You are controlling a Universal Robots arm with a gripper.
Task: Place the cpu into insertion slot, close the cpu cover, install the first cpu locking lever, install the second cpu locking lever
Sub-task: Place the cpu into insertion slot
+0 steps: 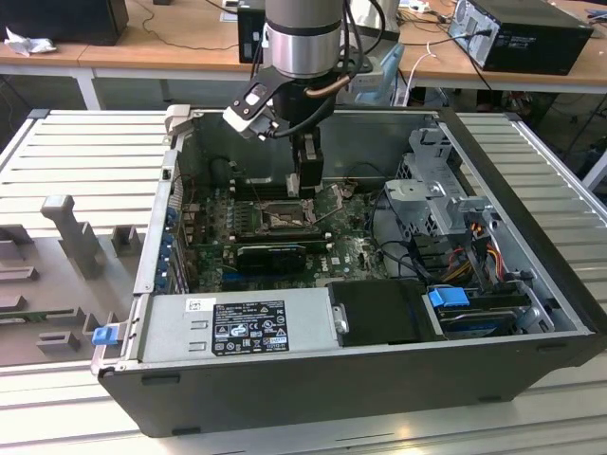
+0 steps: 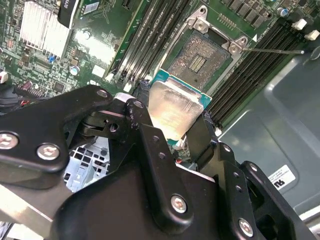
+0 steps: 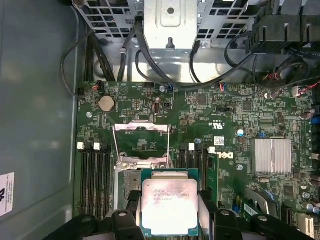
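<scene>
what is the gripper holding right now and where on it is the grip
The gripper holds the cpu, its fingers pinching two opposite side edges.

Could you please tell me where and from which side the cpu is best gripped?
By two opposite thin edges, coming from above its flat metal top: the cpu is a thin square plate, and the tool pinches it that way now.

The cpu (image 3: 168, 206) covers part of the insertion slot (image 3: 128, 182).
</scene>
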